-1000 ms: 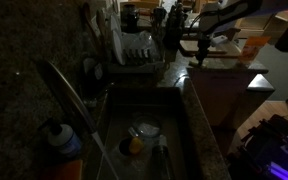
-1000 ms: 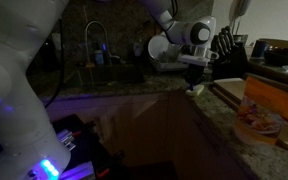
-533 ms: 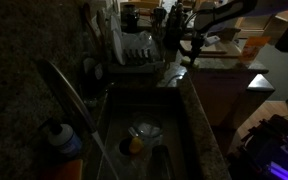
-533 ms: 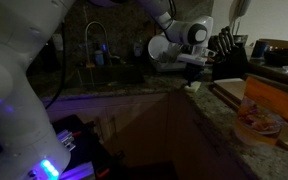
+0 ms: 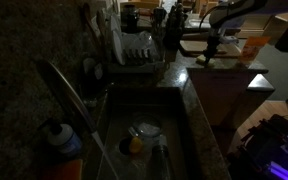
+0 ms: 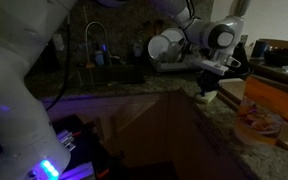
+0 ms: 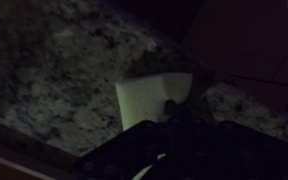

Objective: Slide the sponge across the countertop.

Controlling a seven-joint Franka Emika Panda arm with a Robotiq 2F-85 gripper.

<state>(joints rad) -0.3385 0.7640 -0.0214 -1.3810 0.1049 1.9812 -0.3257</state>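
The sponge is a pale yellowish-green pad lying flat on the dark speckled countertop. In the wrist view my gripper has its dark fingertips together, resting on the sponge's near edge. In both exterior views the gripper points down at the counter, close to its front edge. The sponge shows as a small pale patch under the fingers. The scene is very dark.
A sunken sink holds dishes and an orange-yellow round item. A faucet and a dish rack stand by it. A tan board, an orange container and a knife block lie past the gripper.
The gripper and the sponge under it have slid along the countertop, away from the sink and toward the tan board.
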